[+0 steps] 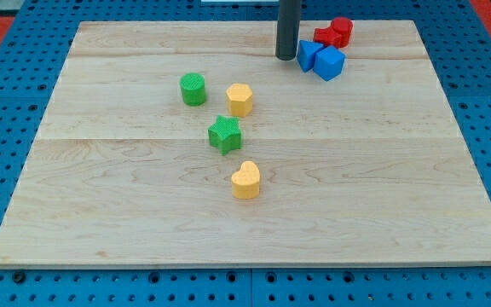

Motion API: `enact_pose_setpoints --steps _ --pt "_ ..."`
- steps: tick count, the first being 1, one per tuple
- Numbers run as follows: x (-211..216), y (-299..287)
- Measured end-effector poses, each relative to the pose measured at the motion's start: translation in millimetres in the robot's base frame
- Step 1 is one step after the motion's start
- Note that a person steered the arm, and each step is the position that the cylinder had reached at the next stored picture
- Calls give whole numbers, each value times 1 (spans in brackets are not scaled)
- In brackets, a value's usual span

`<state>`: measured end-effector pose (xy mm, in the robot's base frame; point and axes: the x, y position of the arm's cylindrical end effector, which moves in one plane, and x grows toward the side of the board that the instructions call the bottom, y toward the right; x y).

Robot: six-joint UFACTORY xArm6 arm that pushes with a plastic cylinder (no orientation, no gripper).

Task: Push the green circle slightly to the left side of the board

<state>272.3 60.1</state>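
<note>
The green circle [193,89] stands on the wooden board [126,188] left of centre, in the upper half. My tip [286,56] is the lower end of a dark rod near the view's top, well to the right of the green circle and apart from it. It stands just left of a blue block [309,55]. A yellow hexagon [239,100] sits close to the right of the green circle.
A green star [224,134] lies below the yellow hexagon, and a yellow heart [245,180] below that. A blue cube [329,63] and two red blocks [335,33] cluster at the top right, beside my tip. Blue pegboard surrounds the board.
</note>
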Motion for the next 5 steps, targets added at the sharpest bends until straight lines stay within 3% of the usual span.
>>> enact_pose_setpoints --steps 3,5 --pt "23 -7" --pt "95 -31"
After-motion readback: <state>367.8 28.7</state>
